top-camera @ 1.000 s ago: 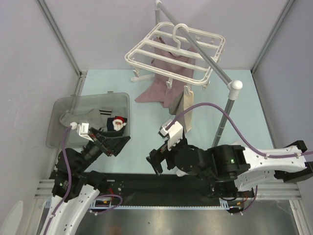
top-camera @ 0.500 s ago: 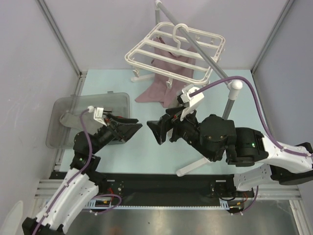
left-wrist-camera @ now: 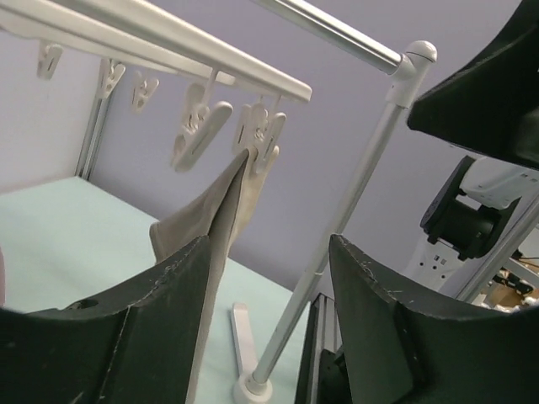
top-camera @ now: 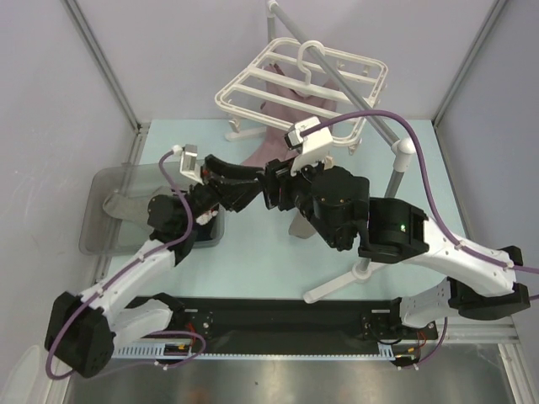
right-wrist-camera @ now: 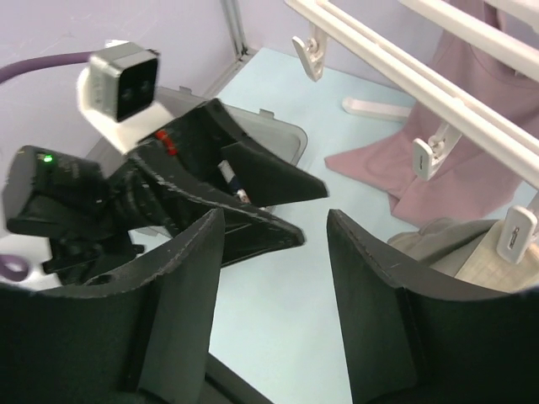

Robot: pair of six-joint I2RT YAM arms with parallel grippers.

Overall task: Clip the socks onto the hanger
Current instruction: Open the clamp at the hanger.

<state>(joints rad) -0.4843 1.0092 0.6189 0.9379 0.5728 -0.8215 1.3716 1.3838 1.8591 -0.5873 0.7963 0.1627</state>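
One light sock (left-wrist-camera: 221, 227) hung from a clip (left-wrist-camera: 261, 135) of the white hanger (top-camera: 224, 95) at 12 o'clock, while a grey sock (top-camera: 122, 204) lay in the clear bin (top-camera: 99, 178) at 9 o'clock, so I judge the task only partly done. The left gripper (top-camera: 244, 183) and the right gripper (top-camera: 276, 189) faced each other near the centre, below the hanger, both with fingers apart and holding nothing.

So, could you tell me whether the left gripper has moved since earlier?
Yes. In the top view the left gripper has left the near right corner of the grey bin and swung up and right, toward the white hanger.
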